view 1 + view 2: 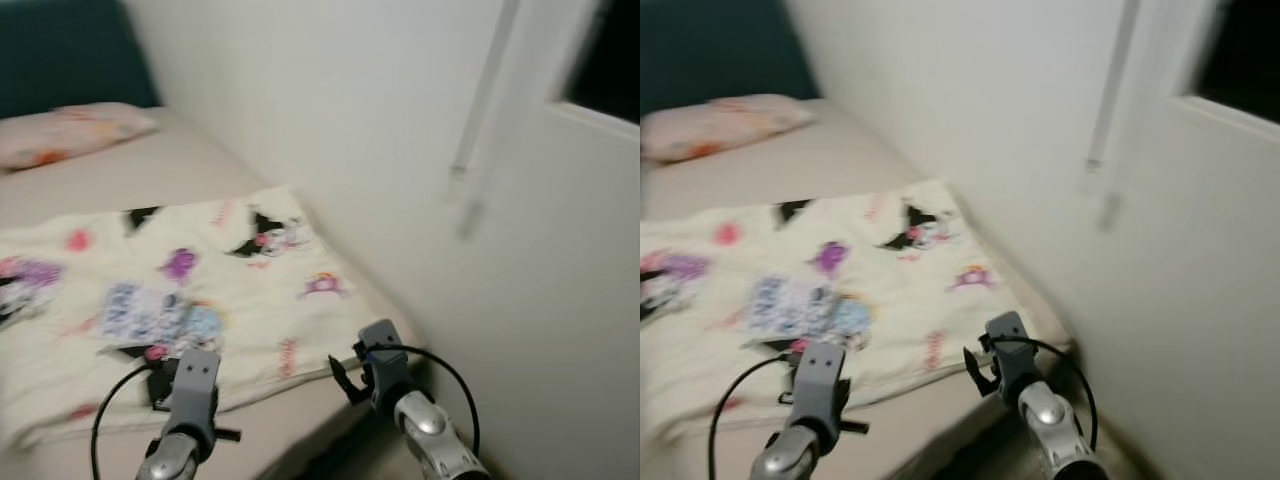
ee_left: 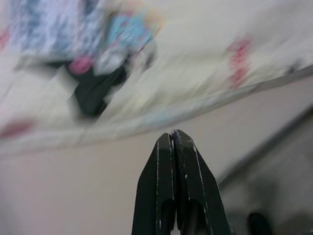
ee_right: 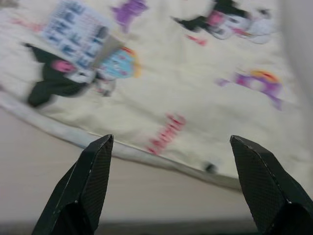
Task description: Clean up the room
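Two grippers hover over the bed point(image 1: 120, 170) edge: my left gripper point(image 2: 172, 139) has fingers pressed together, my right gripper point(image 3: 171, 147) fingers spread wide above the blanket point(image 1: 240, 300).

Soft, even indoor light washes the pale wall point(image 1: 380, 130) and printed blanket point(image 1: 240, 290) — no hard shadows, no glare. Motion blur smears both head views, worst toward 2 o'clock; the left wrist view is streaked, the right wrist view only slightly soft.
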